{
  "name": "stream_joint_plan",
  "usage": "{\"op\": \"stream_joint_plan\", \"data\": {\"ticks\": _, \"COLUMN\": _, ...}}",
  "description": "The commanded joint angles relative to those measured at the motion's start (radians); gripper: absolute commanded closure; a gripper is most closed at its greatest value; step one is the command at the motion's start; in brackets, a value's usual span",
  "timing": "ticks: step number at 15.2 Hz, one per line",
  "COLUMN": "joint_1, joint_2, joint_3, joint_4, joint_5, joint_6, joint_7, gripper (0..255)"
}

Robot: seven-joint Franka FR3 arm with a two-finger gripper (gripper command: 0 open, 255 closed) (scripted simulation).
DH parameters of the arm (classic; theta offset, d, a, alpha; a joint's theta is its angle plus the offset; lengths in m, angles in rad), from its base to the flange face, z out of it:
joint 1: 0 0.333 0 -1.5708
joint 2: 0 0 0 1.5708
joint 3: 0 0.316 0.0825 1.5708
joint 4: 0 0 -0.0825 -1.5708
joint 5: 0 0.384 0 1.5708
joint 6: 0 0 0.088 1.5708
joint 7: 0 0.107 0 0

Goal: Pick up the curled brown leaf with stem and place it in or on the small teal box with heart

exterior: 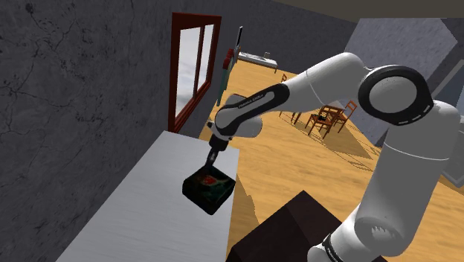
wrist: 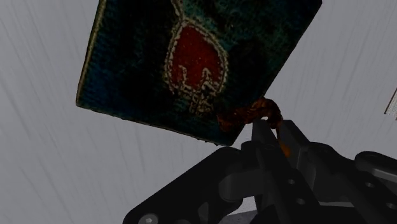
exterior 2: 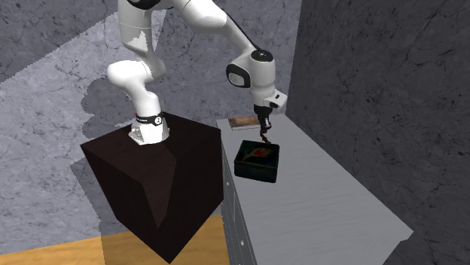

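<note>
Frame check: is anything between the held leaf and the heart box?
Nothing visible. The gripper clasps the brown leaf right over the teal box at its edge, and the box's top with the red heart is bare.

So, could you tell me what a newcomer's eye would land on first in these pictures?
Most likely the black gripper, poised just above the dark teal box with a red heart, which sits near the edge of the grey table. Next, the curled brown leaf pinched in that gripper over a corner of the box. The red-framed window in the dark wall beyond also stands out in the shoulder view.
</note>
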Motion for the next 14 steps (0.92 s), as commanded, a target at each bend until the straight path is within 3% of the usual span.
{"op": "stream_joint_plan", "data": {"ticks": 1, "joint_1": -0.056, "joint_2": -0.013, "joint_3": -0.025, "joint_4": -0.010, "joint_5": 0.006, "joint_6": -0.029, "joint_7": -0.080, "gripper": 255}}
{"op": "stream_joint_plan", "data": {"ticks": 13, "joint_1": -0.051, "joint_2": 0.102, "joint_3": -0.021, "joint_4": -0.007, "joint_5": 0.022, "joint_6": 0.080, "joint_7": -0.120, "gripper": 255}}
{"op": "stream_joint_plan", "data": {"ticks": 14, "joint_1": -0.051, "joint_2": 0.102, "joint_3": -0.021, "joint_4": -0.007, "joint_5": 0.022, "joint_6": 0.080, "joint_7": -0.120, "gripper": 0}}
